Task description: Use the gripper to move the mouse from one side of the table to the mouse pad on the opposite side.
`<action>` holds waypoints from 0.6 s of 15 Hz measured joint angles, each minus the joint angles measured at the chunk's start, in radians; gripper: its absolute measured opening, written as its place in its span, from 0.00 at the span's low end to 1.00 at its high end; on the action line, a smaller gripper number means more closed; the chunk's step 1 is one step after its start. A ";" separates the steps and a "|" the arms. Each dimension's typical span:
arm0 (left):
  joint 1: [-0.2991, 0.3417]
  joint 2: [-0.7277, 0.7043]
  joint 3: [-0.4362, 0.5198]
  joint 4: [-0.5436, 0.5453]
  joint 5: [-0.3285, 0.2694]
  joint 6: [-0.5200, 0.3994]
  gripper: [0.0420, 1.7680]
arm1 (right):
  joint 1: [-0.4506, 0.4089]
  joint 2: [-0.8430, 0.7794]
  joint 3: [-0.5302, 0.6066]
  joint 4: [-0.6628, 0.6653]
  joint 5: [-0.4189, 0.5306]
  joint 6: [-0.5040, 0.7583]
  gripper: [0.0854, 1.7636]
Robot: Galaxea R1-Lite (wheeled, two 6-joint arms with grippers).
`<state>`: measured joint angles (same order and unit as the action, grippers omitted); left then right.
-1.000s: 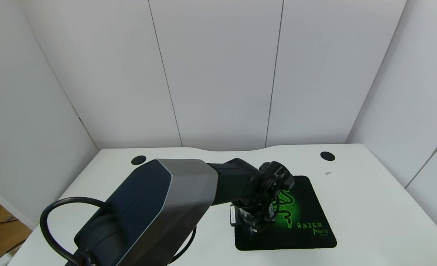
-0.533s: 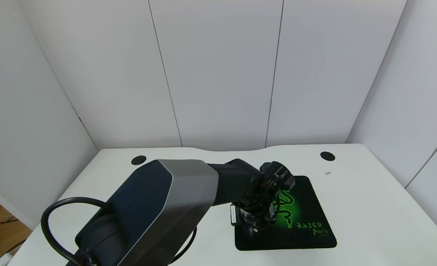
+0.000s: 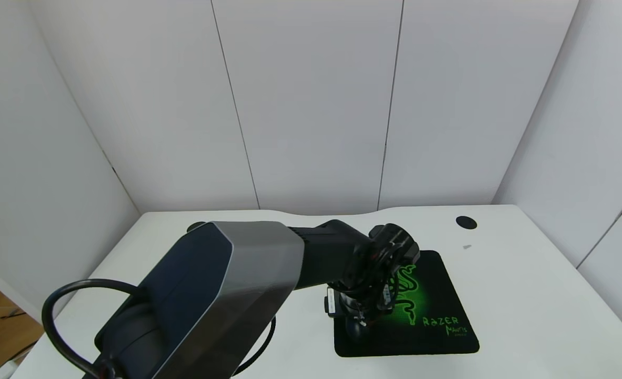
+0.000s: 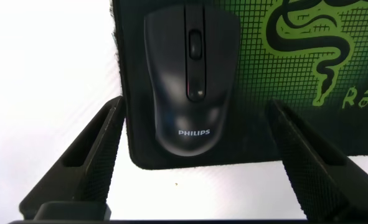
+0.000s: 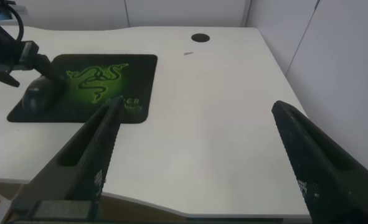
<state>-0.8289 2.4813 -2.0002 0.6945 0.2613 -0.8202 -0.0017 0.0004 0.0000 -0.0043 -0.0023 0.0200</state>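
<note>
Left wrist view: one mouse [image 4: 192, 78], one mouse pad [image 4: 296, 93].

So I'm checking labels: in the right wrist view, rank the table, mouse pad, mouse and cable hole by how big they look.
1. table
2. mouse pad
3. mouse
4. cable hole

The hole lies farther from the camera than the mouse, so that last pair is less sure.

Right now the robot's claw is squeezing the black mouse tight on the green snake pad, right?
Not quite. The mouse does sit on the mouse pad, near its corner, but the left gripper is not squeezing it. The left wrist view shows both fingers spread wide, with clear gaps on either side of the mouse.
</note>
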 joint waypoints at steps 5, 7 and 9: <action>0.021 -0.060 0.002 0.009 0.003 0.080 0.93 | 0.000 0.000 0.000 0.000 0.000 0.000 0.97; 0.048 -0.110 0.013 0.010 0.019 0.109 0.94 | 0.000 0.000 0.000 0.000 0.001 0.000 0.97; 0.090 -0.168 0.028 0.010 0.029 0.131 0.95 | 0.000 0.000 0.000 0.000 0.001 0.000 0.97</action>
<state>-0.7387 2.3134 -1.9723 0.7047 0.2900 -0.6891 -0.0017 0.0004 0.0000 -0.0038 -0.0017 0.0196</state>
